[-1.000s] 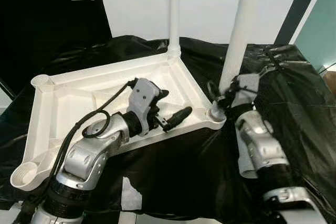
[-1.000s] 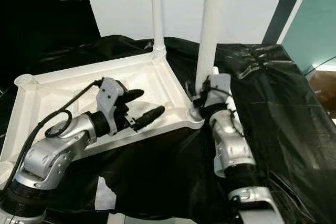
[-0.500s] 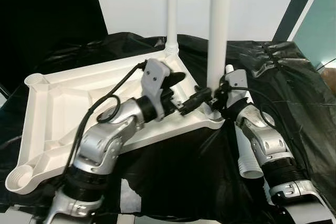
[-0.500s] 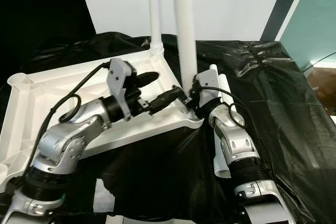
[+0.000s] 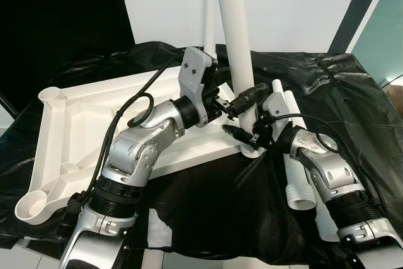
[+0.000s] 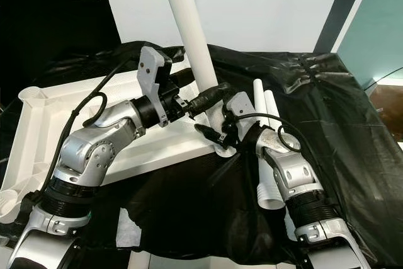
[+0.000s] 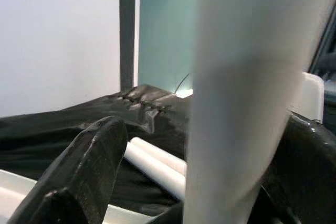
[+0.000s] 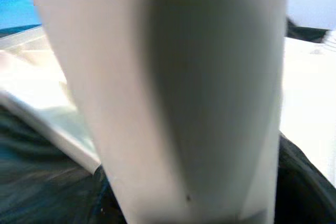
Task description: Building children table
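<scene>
A white tabletop (image 5: 75, 118) lies upside down on a black cloth. One white leg (image 5: 210, 11) stands upright in its far corner. A second white leg (image 5: 232, 29) is held out of the socket, in front of the near right corner, its top leaning to the left. My right gripper (image 5: 247, 137) is shut on this leg just above its lower end; in the right wrist view the leg (image 8: 184, 87) sits close up between its dark fingers. My left gripper (image 5: 236, 92) straddles the same leg higher up, open. In the left wrist view a gap shows between one finger (image 7: 79, 177) and the leg (image 7: 247, 103).
Two spare white legs (image 5: 295, 174) lie side by side on the black cloth (image 5: 352, 105) left of and partly under my right arm. An open round socket (image 5: 28, 206) sits at the tabletop's near left corner. A white wall stands behind, with a dark door at the left.
The held leg's top has swung from leaning right, through upright, to leaning left. My left gripper moved up and right from over the tabletop to straddle that leg. The right wrist has turned.
</scene>
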Available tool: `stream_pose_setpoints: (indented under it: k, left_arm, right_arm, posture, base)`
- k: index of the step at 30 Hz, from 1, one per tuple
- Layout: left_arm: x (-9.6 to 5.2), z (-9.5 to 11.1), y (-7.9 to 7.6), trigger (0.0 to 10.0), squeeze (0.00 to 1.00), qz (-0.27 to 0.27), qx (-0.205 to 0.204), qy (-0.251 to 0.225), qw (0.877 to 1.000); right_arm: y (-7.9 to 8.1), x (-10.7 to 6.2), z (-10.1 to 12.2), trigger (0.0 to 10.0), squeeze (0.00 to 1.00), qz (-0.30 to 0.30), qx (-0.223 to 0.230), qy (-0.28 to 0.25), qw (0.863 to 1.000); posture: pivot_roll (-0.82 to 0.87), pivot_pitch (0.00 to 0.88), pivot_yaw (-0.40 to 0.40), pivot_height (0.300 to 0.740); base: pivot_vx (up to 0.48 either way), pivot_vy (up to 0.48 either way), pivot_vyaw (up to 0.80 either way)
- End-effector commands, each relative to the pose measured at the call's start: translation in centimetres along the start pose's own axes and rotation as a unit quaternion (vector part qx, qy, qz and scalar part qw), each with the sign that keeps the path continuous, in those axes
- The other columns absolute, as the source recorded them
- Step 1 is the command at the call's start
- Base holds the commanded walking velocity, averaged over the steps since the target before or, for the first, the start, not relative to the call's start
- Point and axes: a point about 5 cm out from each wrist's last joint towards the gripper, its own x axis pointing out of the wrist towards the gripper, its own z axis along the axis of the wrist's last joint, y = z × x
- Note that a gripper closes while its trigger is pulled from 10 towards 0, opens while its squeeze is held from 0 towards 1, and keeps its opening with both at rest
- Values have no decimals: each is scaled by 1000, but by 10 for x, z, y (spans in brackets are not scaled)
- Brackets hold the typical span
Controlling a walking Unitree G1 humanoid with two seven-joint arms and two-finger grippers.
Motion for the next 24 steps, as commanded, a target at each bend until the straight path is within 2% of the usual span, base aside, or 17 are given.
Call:
stream_pose_setpoints:
  k: [1,3,4,7,9,11,12,13,14,23,24]
  left_arm:
    - [-2,10,-5,10000,0,-79,-19,-19,997]
    - [-3,14,-6,10000,0,-94,-33,-28,995]
    - [-6,19,-10,10000,0,-126,-51,-38,990]
    - [-6,21,-13,10000,0,-144,-57,-41,987]
    - [-3,19,-21,5843,0,-169,-51,-35,984]
    - [-2,19,-22,5843,0,-171,-53,-35,983]
    - [0,19,-24,4039,0,-174,-52,-36,983]
    - [2,19,-26,9216,0,-175,-50,-34,983]
    - [3,19,-27,10000,0,-176,-48,-32,983]
    - [7,15,-24,9843,0,-156,-33,-15,987]
    - [8,17,-22,6235,0,-148,-32,-18,988]
  right_arm:
    - [1,-5,6,10000,0,34,5,-10,999]
    - [1,-8,7,10000,0,50,6,-8,999]
    - [-1,-13,6,10000,0,66,-2,3,998]
    - [-4,-15,5,10000,0,73,-4,13,997]
    - [-6,-15,5,10000,0,87,-12,22,996]
    - [-7,-14,5,10000,0,87,-14,23,996]
    - [-7,-13,5,10000,0,89,-15,24,996]
    - [-8,-12,6,10000,0,92,-16,25,995]
    - [-8,-11,7,10000,0,94,-17,25,995]
    - [-5,-3,9,10000,0,111,-19,23,993]
    - [-4,-3,9,10000,0,113,-20,23,993]
  posture:
    - [-37,0,-4,740]
    - [-38,0,-2,740]
    - [-36,0,-2,740]
    - [-35,0,-2,740]
    - [-36,0,-3,740]
    - [-36,0,-3,740]
    - [-37,0,-4,740]
    - [-38,0,-3,740]
    - [-38,0,-3,740]
    - [-32,0,-3,740]
    - [-32,0,-3,740]
  base:
    - [0,0,0]
    - [0,0,0]
    - [0,0,0]
    - [0,0,0]
    - [0,0,0]
    - [0,0,0]
    - [0,0,0]
    - [0,0,0]
    - [0,0,0]
    - [0,0,0]
    - [0,0,0]
